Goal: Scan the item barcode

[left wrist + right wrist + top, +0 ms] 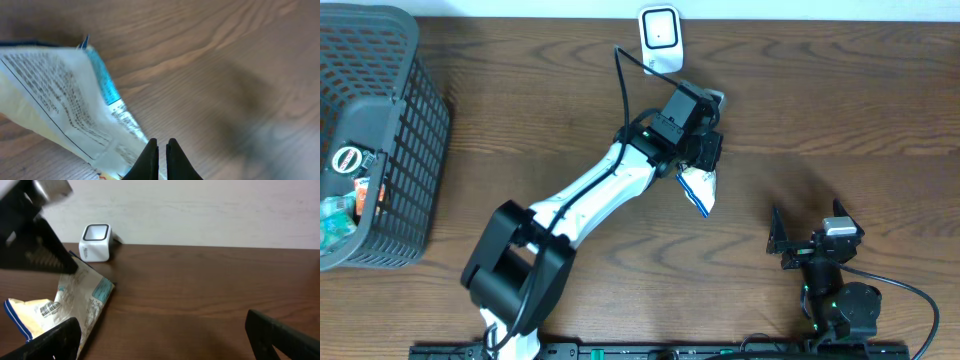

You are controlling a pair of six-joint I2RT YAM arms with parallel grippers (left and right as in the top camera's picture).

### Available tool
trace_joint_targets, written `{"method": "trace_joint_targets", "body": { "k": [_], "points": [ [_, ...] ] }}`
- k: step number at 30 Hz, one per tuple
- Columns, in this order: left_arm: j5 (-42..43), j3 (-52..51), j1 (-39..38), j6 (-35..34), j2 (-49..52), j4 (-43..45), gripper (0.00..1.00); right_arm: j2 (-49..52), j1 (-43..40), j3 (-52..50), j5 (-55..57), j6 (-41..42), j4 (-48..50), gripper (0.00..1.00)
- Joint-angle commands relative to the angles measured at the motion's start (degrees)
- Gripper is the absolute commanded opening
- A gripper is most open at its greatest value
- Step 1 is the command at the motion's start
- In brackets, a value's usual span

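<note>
The item is a white snack packet [700, 188] with blue trim and small print. It hangs tilted from my left gripper [706, 152], which is shut on its upper edge in mid-table. The left wrist view shows the two black fingers [150, 159] pressed together over the packet [60, 100]. A barcode [48, 310] shows on the packet's [75, 297] lower part in the right wrist view. The white scanner [661, 38] stands at the table's far edge, just beyond the left gripper. My right gripper [807, 225] rests near the front right, open and with nothing in it [165, 335].
A grey plastic basket [405, 140] with several items inside stands at the left edge of the table. The scanner [95, 242] sits against a pale wall. A black cable runs from the left arm toward the scanner.
</note>
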Motion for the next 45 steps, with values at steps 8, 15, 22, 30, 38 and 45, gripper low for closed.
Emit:
{"method": "trace_joint_targets", "body": {
  "k": [8, 15, 22, 30, 38, 45],
  "points": [
    [-15.61, 0.33, 0.66, 3.48, 1.62, -5.73, 0.08, -0.31, -0.13, -0.07, 0.46, -0.26, -0.22, 0.99],
    [-17.77, -1.57, 1.4, 6.32, 1.73, -9.6, 0.08, -0.31, -0.13, -0.07, 0.46, -0.26, -0.22, 0.99],
    [-20.33, -1.68, 3.08, 6.29, 1.73, -13.73, 0.08, -0.31, -0.13, -0.07, 0.46, -0.26, -0.22, 0.99],
    [-20.31, -6.47, 3.89, 6.27, 1.92, -13.03, 0.08, -0.31, -0.13, -0.07, 0.46, -0.26, -0.22, 0.99],
    [-20.31, -7.06, 3.91, 6.27, 1.9, -12.5, 0.08, -0.31, -0.13, -0.07, 0.46, -0.26, -0.22, 0.99],
    [-20.31, -3.02, 3.91, 6.29, -2.62, -13.22, 0.08, -0.31, -0.13, -0.07, 0.46, -0.26, -0.22, 0.99]
  ]
}}
